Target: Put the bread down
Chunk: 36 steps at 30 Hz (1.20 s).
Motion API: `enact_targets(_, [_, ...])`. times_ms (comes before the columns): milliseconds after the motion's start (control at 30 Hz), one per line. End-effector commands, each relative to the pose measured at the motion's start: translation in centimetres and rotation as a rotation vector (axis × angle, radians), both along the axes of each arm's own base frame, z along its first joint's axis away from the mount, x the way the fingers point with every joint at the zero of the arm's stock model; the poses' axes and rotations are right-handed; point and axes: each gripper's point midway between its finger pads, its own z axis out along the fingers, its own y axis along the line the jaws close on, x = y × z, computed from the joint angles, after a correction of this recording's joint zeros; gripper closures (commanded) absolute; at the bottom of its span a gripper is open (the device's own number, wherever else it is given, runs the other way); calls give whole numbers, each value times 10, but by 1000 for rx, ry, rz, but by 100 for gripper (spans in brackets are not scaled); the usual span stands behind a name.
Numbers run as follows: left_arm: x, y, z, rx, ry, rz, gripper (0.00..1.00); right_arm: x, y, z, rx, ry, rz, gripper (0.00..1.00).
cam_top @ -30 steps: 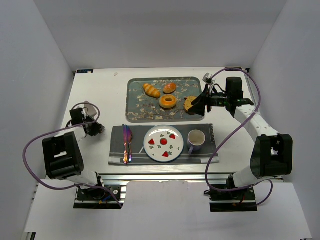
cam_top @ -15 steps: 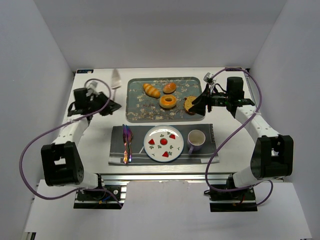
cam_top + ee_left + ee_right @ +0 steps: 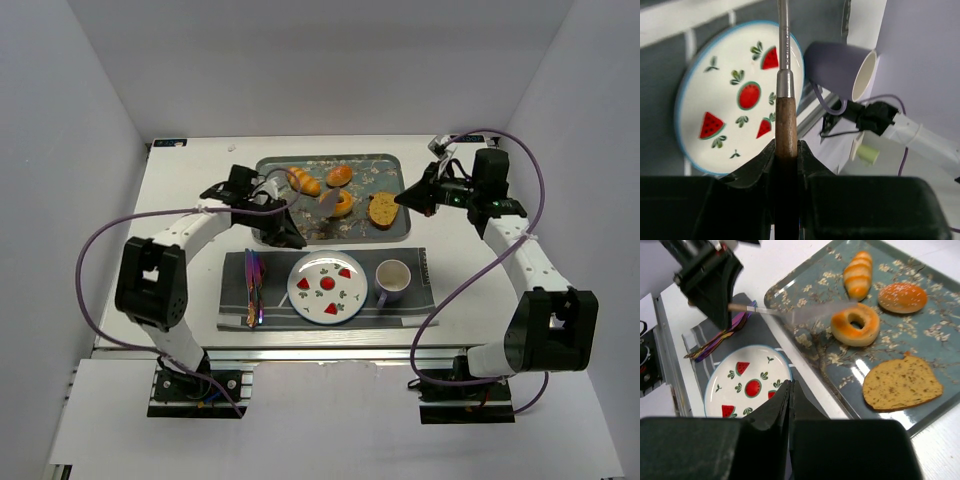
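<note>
The bread, a flat brown slice (image 3: pixel 384 209) (image 3: pixel 901 384), lies on the right end of the floral tray (image 3: pixel 330 159) (image 3: pixel 940 335). A striped roll (image 3: pixel 303 181), a round bun (image 3: pixel 340 176) and a ring donut (image 3: pixel 337 204) share the tray. My right gripper (image 3: pixel 409 197) (image 3: pixel 790 385) is shut on nothing, just right of the slice. My left gripper (image 3: pixel 282 227) (image 3: pixel 786 150) is shut on the wooden handle of a metal spatula (image 3: pixel 785 115). The spatula blade (image 3: pixel 817 312) hovers beside the donut.
In front of the tray, a grey placemat (image 3: pixel 232 292) carries purple cutlery (image 3: pixel 253 285), a watermelon-print plate (image 3: pixel 326 286) (image 3: pixel 735 95) and a purple mug (image 3: pixel 392 280) (image 3: pixel 840 67). White walls enclose the table on three sides.
My left arm swung from the table's left side over to the tray, carrying the spatula. My right gripper shut and drew back to the right.
</note>
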Motion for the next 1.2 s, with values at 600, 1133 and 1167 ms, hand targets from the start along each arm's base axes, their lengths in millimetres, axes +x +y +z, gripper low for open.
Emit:
enact_targets(600, [-6,-47,-43,88,95,-211,100,5,-9,14,19,-37,-51,98])
enact_targets(1133, [23,-33,-68,213,162,-84,100,6,-11,18,44,-44,-55,98])
enact_targets(1167, [25,-26,-71,242,167,-64,100,6,-11,18,45,-44,-54,98])
